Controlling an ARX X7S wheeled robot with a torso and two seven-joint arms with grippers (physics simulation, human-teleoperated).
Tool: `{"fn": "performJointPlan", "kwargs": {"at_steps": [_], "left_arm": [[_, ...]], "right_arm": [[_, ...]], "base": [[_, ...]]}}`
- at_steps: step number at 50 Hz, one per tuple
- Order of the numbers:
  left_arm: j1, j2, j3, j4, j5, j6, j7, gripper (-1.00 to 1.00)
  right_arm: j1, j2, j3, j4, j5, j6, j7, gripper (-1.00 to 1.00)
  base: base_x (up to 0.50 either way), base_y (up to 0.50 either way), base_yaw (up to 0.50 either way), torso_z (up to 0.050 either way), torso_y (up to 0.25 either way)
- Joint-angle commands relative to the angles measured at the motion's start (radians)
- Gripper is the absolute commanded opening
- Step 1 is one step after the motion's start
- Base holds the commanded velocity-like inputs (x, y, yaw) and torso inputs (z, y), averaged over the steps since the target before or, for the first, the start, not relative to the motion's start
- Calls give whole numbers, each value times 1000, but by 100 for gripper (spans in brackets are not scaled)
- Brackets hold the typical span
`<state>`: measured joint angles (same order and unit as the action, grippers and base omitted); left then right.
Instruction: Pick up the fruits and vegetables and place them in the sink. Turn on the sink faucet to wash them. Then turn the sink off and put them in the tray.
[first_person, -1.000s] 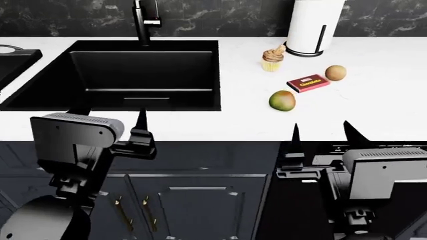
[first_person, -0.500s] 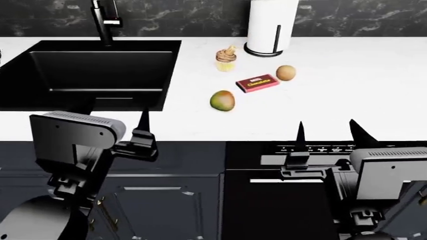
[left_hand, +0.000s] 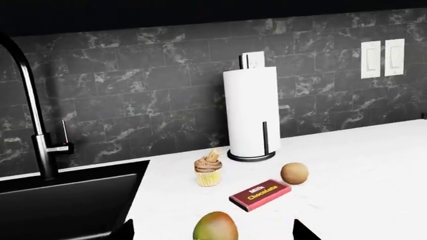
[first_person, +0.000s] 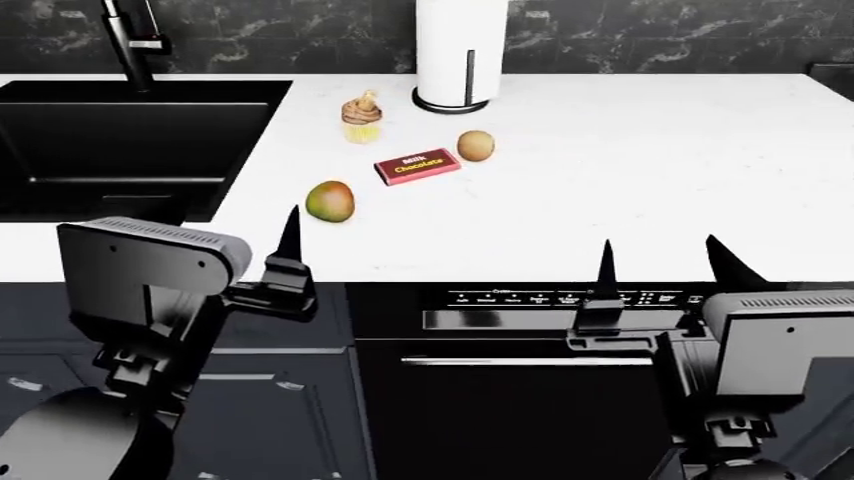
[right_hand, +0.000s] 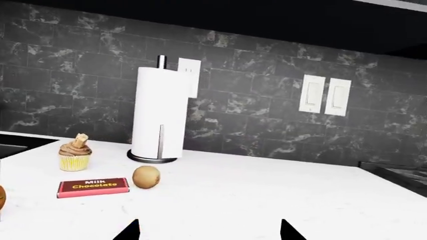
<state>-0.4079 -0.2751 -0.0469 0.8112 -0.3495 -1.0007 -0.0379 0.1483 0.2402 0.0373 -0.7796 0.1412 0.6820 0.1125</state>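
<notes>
The green-yellow mango (first_person: 330, 201) lies on the white counter just right of the black sink (first_person: 120, 150). It also shows in the left wrist view (left_hand: 215, 227), ahead between the open fingers. The tan-brown fruit (first_person: 475, 146) lies further back near the paper-towel roll, and shows in the right wrist view (right_hand: 146, 177). The faucet (first_person: 130, 45) stands behind the sink. My left gripper (first_person: 254, 245) is open and empty at the counter's front edge, short of the mango. My right gripper (first_person: 661, 260) is open and empty further right. The tray is out of view.
A frosted cupcake (first_person: 362, 117), a red chocolate bar (first_person: 418, 166) and a white paper-towel roll (first_person: 461, 50) stand among the fruits. A black appliance front with a control strip (first_person: 547, 298) sits under the counter. A dark stove edge (right_hand: 400, 175) shows at the far right.
The head view has shifted right along the counter, so the sink, faucet and fruits have slid left in it. Both grippers stay open and empty in the same pose.
</notes>
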Motion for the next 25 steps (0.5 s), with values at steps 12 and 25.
{"fn": "performJointPlan", "kwargs": {"at_steps": [12,25], "left_arm": [[-430,-56,-140,89,-158,-460,-15,100],[-458,-95,-104,47,-147,-419,-21,100]], "right_arm": [[527,55,95,-250,175,804,-51,100],[624,72,108,-236,319,886,26,100]], "base": [[93,0,0,0,0],[500,0,0,0,0]]}}
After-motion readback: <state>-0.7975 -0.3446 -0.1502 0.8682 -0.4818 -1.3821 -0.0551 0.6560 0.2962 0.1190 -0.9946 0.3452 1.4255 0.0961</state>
